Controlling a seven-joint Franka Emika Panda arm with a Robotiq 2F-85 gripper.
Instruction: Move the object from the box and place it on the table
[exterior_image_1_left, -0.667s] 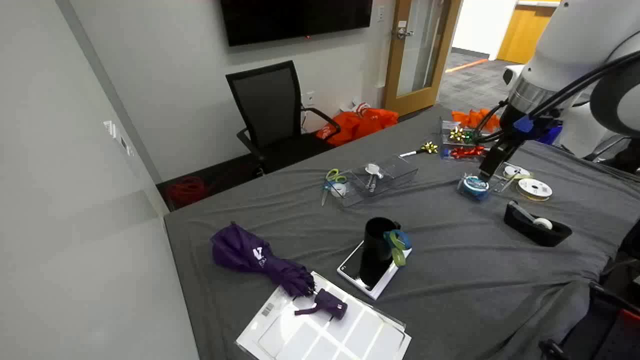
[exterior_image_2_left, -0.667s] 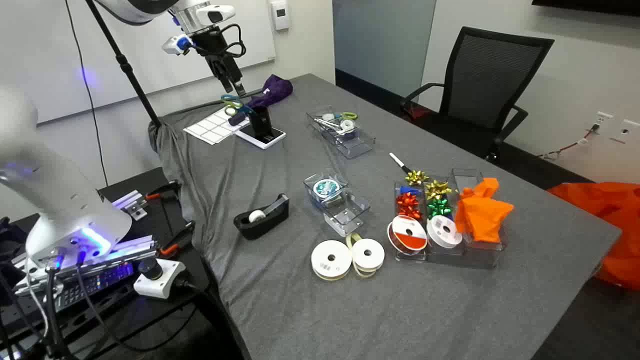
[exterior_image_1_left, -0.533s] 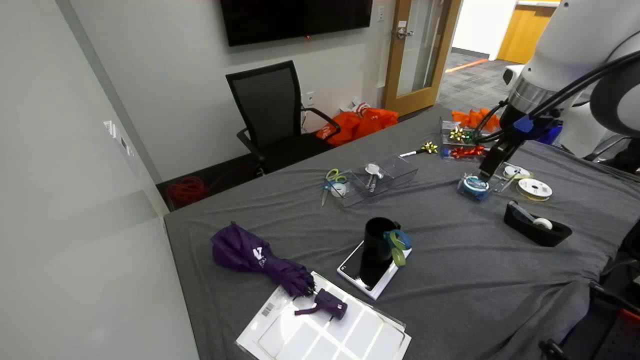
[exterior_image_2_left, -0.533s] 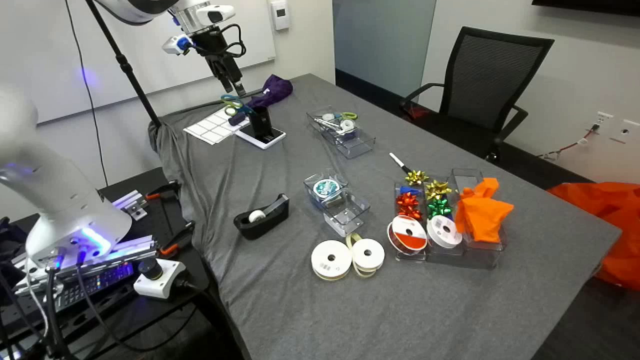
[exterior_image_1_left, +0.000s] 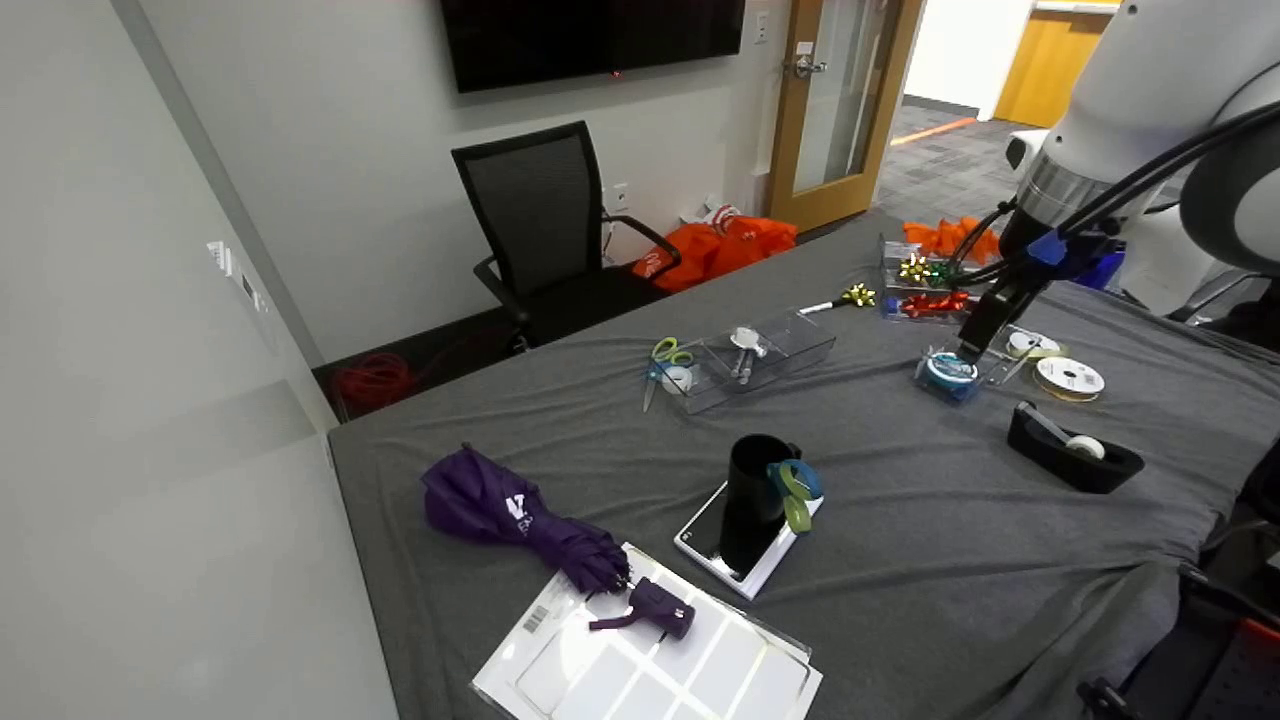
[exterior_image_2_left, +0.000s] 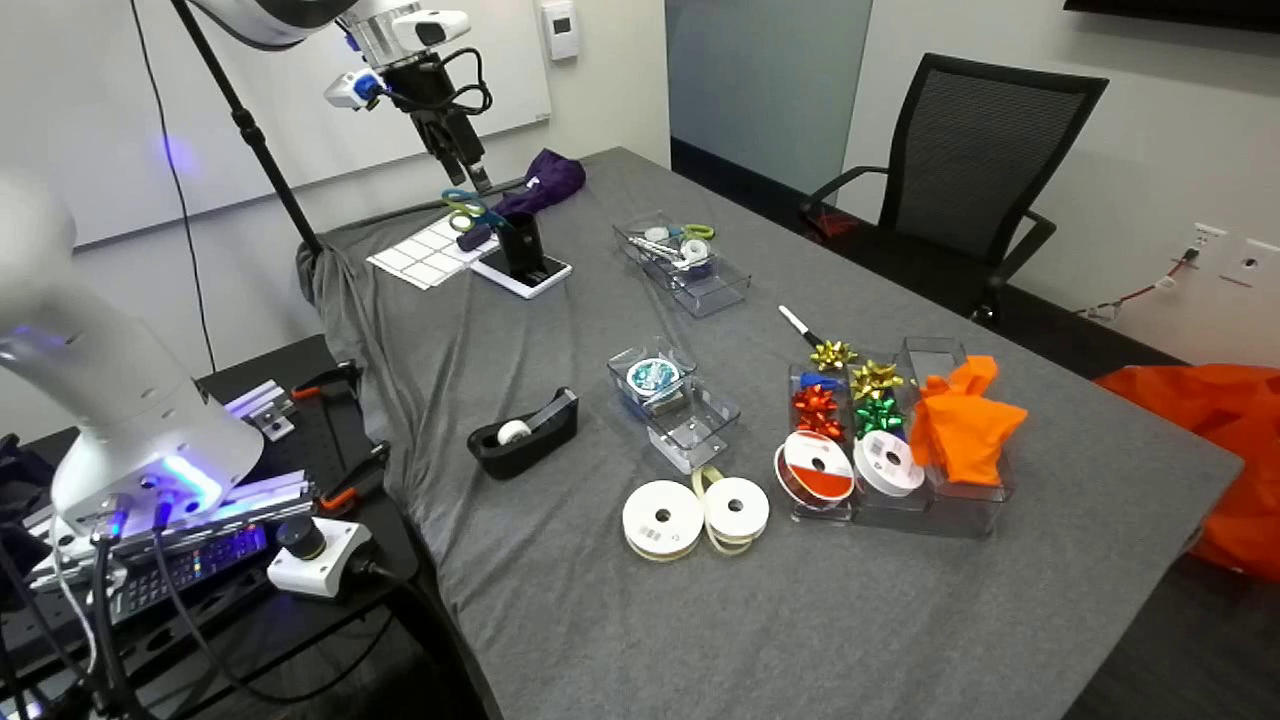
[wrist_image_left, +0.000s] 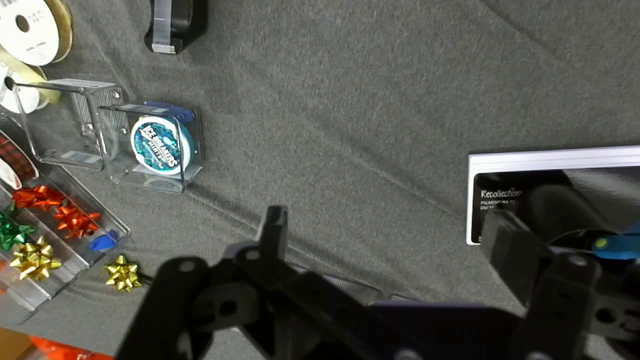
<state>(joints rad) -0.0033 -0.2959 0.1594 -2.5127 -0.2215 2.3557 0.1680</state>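
wrist view, gripper (wrist_image_left: 387, 220) spread over table (wrist_image_left: 325, 100), mug (wrist_image_left: 559, 210) on box (wrist_image_left: 552, 159)

In an exterior view, a purple umbrella (exterior_image_1_left: 540, 528) lies left, a tape dispenser (exterior_image_1_left: 1073, 462) right, and a black chair (exterior_image_1_left: 540, 210) stands far.

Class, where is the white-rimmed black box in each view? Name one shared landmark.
In an exterior view: box, below and slightly right of centre.
In an exterior view: box, above and left of centre.
Wrist view: box, at the right edge, partly cropped.
Shared landmark: black tape dispenser.
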